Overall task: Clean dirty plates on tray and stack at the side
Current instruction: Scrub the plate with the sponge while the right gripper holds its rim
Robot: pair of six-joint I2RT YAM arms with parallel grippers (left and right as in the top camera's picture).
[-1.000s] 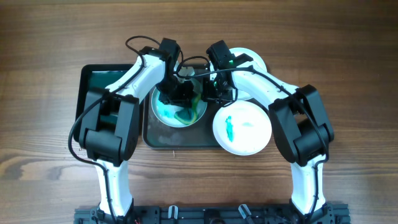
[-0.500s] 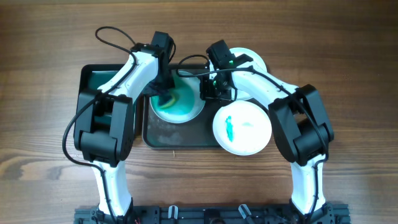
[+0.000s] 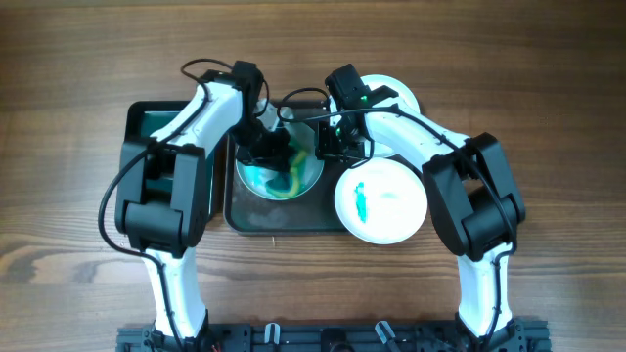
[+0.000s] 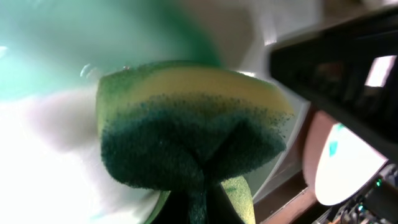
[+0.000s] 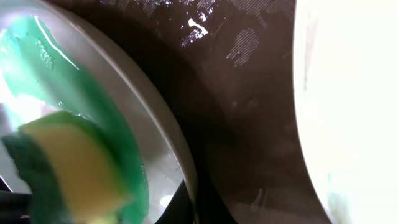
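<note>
A white plate [image 3: 256,172] smeared teal-green lies on the dark grey tray [image 3: 279,217]. My left gripper [image 3: 272,149] is shut on a yellow-green sponge [image 4: 186,124] and presses it onto this plate [image 4: 37,155]. My right gripper [image 3: 329,147] is shut on the plate's right rim [image 5: 163,118]; the sponge also shows in the right wrist view [image 5: 68,162]. A second plate [image 3: 386,200] with a teal streak lies at the tray's right end. A third plate [image 3: 399,96] lies at the back right, partly hidden by the right arm.
A smaller black tray with a green inside [image 3: 149,127] stands left of the grey tray, under the left arm. Wet grey tray floor [image 5: 242,93] shows between the two plates. Bare wood tabletop [image 3: 548,117] surrounds both trays.
My left gripper has swept the sponge from the plate's left part back to its middle right. The teal smear has shifted. The right gripper has stayed on the rim.
</note>
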